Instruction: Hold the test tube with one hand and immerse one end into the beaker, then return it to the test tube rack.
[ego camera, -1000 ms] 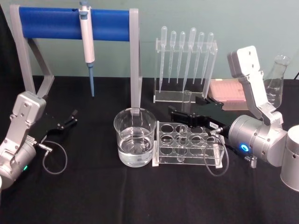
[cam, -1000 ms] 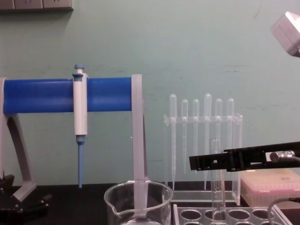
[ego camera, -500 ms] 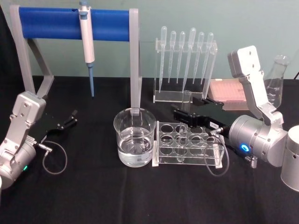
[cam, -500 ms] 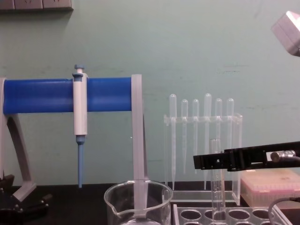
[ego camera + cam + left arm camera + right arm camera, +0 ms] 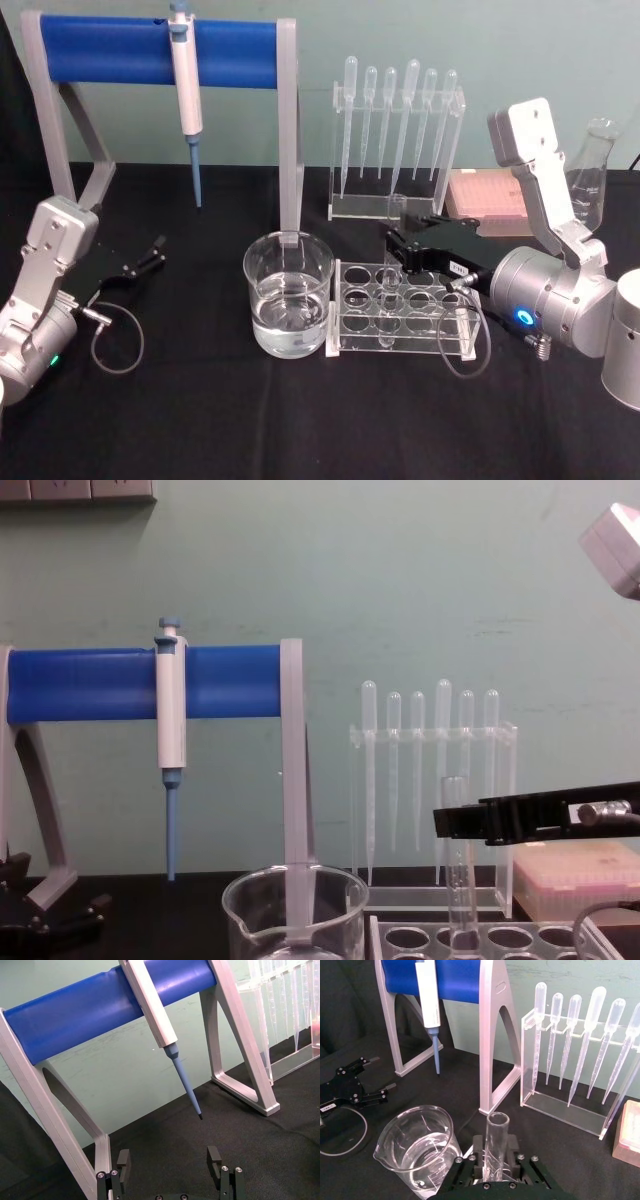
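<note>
The test tube (image 5: 398,214) stands upright in the clear tube rack (image 5: 345,345), just right of the beaker (image 5: 288,292), which holds some clear liquid. My right gripper (image 5: 403,250) reaches in from the right and is shut on the test tube's upper part. In the right wrist view the test tube (image 5: 496,1132) rises between the two black fingers (image 5: 477,1146), with the beaker (image 5: 415,1145) beside it. The chest view shows the right gripper (image 5: 445,822) level across the test tube (image 5: 456,880), to the right of the beaker. My left gripper (image 5: 140,262) rests open on the cloth at the far left.
A grey stand with a blue bar (image 5: 130,50) holds a white-and-blue pipette (image 5: 186,90) at the back left. A clear rack of plastic pipettes (image 5: 400,130) stands behind the tube rack. At the back right are a pink tip box (image 5: 480,195) and a glass flask (image 5: 590,175).
My right gripper's fingers have drawn back toward the right and closed in around the test tube. The tube still stands in the rack. The left arm has not moved.
</note>
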You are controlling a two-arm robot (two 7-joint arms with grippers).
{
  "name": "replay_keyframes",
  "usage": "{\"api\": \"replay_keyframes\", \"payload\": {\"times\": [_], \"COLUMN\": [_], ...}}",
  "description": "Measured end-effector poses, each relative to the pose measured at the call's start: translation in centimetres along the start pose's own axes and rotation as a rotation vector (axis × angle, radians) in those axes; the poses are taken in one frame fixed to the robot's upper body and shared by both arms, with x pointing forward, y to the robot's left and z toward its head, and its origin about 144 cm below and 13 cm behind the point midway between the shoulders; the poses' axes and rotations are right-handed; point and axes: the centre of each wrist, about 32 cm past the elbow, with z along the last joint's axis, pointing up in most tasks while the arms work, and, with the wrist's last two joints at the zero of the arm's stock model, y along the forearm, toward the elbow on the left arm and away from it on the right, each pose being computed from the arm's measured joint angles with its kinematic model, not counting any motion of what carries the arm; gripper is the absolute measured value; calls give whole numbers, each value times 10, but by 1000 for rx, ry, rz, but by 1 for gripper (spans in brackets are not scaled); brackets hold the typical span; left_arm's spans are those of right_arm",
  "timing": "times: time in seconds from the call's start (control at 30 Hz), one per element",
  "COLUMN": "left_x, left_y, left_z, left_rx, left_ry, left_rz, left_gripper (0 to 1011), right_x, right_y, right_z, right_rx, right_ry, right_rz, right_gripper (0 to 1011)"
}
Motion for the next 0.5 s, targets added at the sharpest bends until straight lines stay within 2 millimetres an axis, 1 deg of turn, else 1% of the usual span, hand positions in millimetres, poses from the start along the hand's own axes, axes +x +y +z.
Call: {"api": "replay_keyframes", "payload": {"times": [0.03,0.07,0.13,0.5], "left_x": [0,0,0,0], "left_y": [0,0,0,0], "left_z": [0,0,0,0], "left_rx": [0,0,0,0], "left_ry": [0,0,0,0], "left_rz": [0,0,0,0], "left_gripper": [1000,1000,1000,1000], "right_x": [0,0,0,0], "right_y": [0,0,0,0], "right_z": [0,0,0,0], "right_rx": [0,0,0,0], "right_ry": [0,0,0,0], "right_rz": [0,0,0,0], "right_gripper": [333,266,226,222]}}
